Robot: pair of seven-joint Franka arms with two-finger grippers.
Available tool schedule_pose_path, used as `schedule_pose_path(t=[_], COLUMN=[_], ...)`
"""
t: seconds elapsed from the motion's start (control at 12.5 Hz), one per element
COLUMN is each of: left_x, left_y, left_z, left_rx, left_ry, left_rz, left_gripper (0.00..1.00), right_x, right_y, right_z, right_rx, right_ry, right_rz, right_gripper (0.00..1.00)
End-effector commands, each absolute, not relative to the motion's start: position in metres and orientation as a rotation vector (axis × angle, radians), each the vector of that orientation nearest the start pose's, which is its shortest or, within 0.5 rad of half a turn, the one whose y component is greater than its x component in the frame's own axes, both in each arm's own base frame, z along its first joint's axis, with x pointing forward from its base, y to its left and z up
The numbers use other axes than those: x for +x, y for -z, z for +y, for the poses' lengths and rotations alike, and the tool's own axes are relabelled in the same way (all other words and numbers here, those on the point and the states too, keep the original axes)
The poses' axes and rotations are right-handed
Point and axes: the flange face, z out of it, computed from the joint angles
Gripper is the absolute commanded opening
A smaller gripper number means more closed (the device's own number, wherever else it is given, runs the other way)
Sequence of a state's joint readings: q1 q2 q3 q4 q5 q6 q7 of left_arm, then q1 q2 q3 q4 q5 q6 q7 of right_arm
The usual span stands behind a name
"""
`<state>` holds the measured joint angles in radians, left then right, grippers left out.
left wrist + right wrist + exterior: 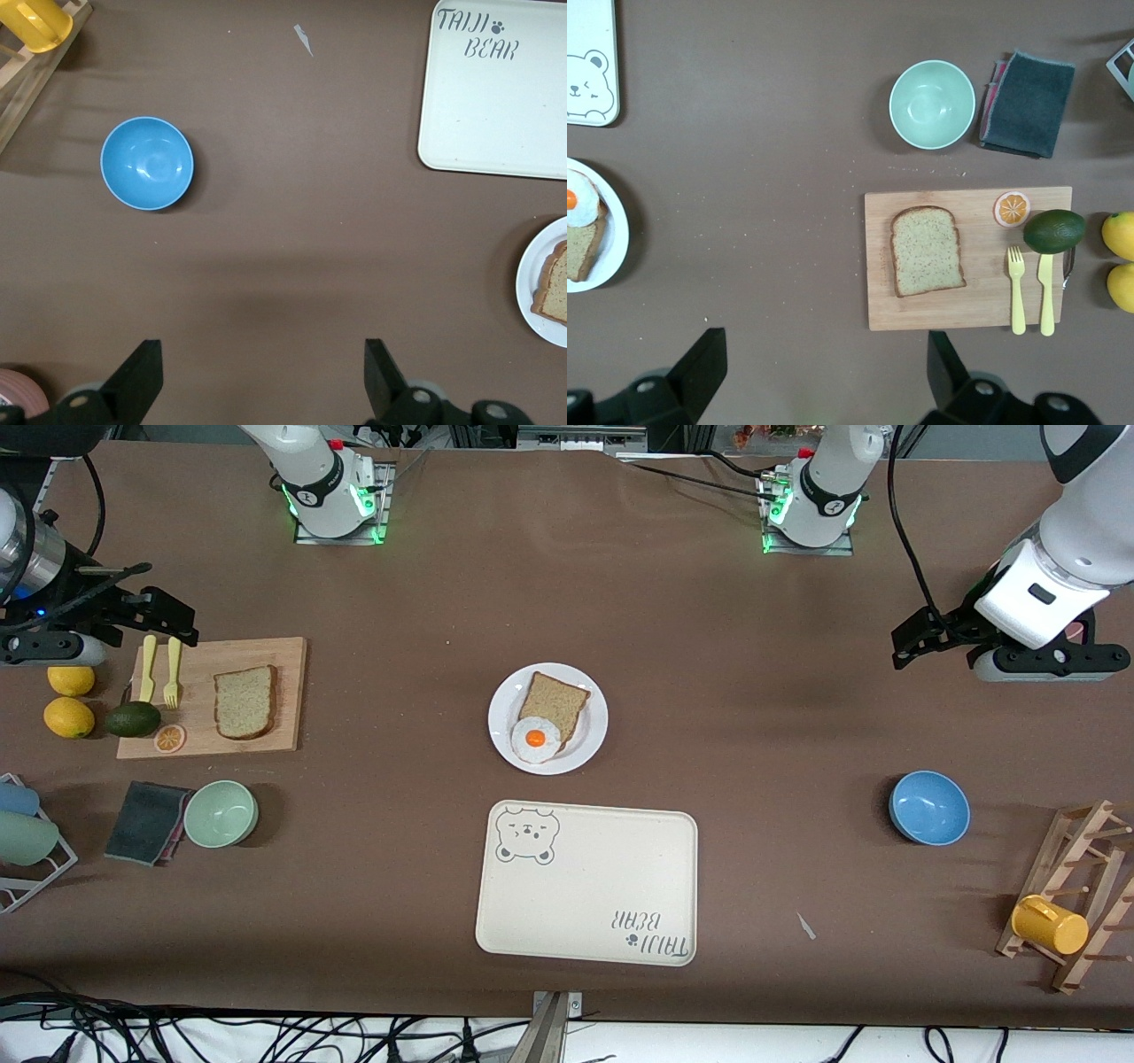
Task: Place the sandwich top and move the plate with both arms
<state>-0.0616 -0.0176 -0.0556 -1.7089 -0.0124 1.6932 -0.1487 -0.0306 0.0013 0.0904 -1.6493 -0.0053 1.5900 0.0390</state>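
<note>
I've got both arms parked high and wide, nothing picked up yet. The right gripper [151,615] hangs at the upper left of the front view, over the top edge of the cutting board [283,691], fingers spread and empty. The left gripper [921,638] sits at the upper right, over bare table, also spread wide with nothing between the fingers.

The sandwich top [244,701] lies flat on the board, left of centre in frame. The plate [585,748] is at the middle of the front view, carrying the bottom slice [554,701] with the fried egg [535,740] overlapping its lower corner (and hanging off toward the plate's rim).

My worries from here: that slice is thin and lies flush on the wood, so I judge a pinch could scrape the board or skate the bread toward the fork [173,675] and knife [147,669]. The egg sits off-centre, so a top laid square on the bread may tilt. And the plate is shallow: uneven lifting by the two arms could tip the stack before it reaches the bear tray [585,921] just below it.
</note>
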Motion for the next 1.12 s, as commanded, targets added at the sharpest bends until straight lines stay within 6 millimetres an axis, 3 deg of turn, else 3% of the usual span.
schedule_pose_path(t=[0.0, 1.04], left_x=[0.5559, 0.556], left_y=[-0.5842, -0.5856], left_z=[-0.0692, -0.0701], left_rx=[-3.13, -3.131], left_ry=[0.017, 0.022], left_rz=[-0.012, -0.012], left_gripper=[1.0, 1.0], right_x=[0.5459, 0.5482], right_y=[-0.5893, -0.5916], right_z=[0.0302, 0.0318], right_rx=[-3.165, -3.166], right_ry=[-0.098, -0.081], right_rz=[-0.023, -0.043], right_gripper=[1.0, 1.0])
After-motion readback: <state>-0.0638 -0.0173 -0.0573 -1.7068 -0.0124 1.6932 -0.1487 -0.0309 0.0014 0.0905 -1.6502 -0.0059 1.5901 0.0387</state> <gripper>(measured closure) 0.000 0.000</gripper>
